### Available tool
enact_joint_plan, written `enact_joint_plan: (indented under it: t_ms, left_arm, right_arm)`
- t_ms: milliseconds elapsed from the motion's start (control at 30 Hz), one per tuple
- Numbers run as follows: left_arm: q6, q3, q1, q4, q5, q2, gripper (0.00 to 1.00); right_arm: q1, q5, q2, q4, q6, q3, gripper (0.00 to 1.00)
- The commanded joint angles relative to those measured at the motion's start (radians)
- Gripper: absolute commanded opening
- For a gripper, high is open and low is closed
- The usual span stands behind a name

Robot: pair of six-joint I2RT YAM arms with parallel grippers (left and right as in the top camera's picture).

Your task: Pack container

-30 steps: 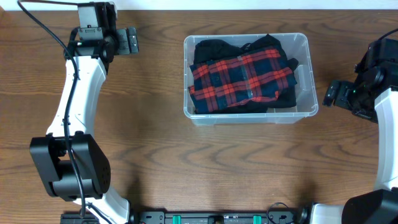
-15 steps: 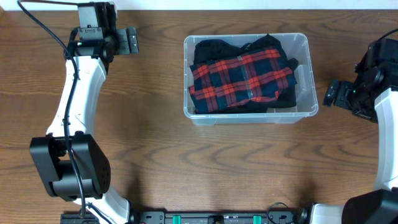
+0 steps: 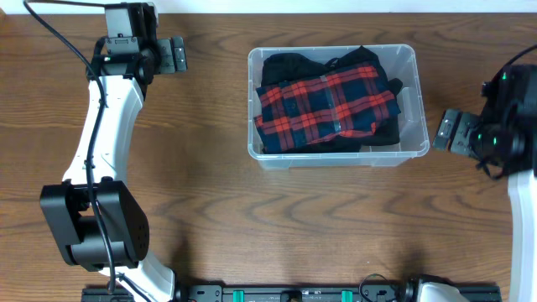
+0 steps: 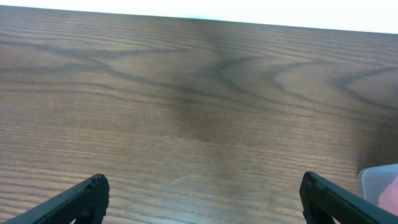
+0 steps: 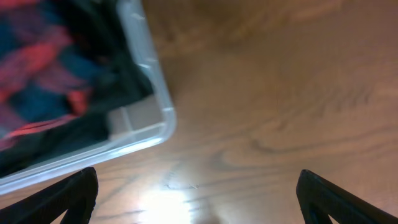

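The clear plastic container (image 3: 406, 59) stands at the table's middle back. It holds a folded red and navy plaid garment (image 3: 325, 107) lying on black clothing (image 3: 289, 67). My left gripper (image 3: 176, 55) is open and empty at the far left back, well apart from the container. My right gripper (image 3: 449, 131) is open and empty just right of the container's front right corner. The right wrist view shows that corner (image 5: 163, 118) with plaid and black cloth inside, and bare wood between the fingers (image 5: 199, 193). The left wrist view shows open fingers (image 4: 202, 193) over bare wood.
The wooden table (image 3: 252, 218) runs wide around the container. Its back edge meets a white wall (image 4: 249, 11). A black rail (image 3: 294, 294) lies along the front edge. A sliver of the container's rim (image 4: 378, 180) shows at the right of the left wrist view.
My right arm has risen a little and turned slightly. The left arm, the container and the clothes have not moved.
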Motion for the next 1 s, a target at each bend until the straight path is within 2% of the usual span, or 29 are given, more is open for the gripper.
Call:
enact_joint_plan:
  t_ms: [0, 267, 467, 700, 967]
  left_arm:
    - [-0.008, -0.004, 0.003, -0.005, -0.005, -0.019, 0.98]
    - [-0.008, -0.004, 0.003, -0.005, -0.005, -0.019, 0.98]
    - [-0.008, -0.004, 0.003, -0.005, -0.005, -0.019, 0.98]
    - [-0.008, -0.004, 0.003, -0.005, -0.005, -0.019, 0.98]
    - [-0.008, -0.004, 0.003, -0.005, -0.005, -0.019, 0.98]
  right_arm:
    - [0.069, 0.015, -0.116, 0.000, 0.002, 0.006, 0.99]
    - [0.162, 0.023, -0.356, 0.039, 0.011, -0.004, 0.99]
    - [0.189, 0.019, -0.495, 0.157, 0.011, -0.102, 0.99]
    - [0.189, -0.035, -0.655, 0.445, 0.011, -0.386, 0.99]
    - [0.189, -0.125, -0.790, 0.855, 0.011, -0.777, 0.99]
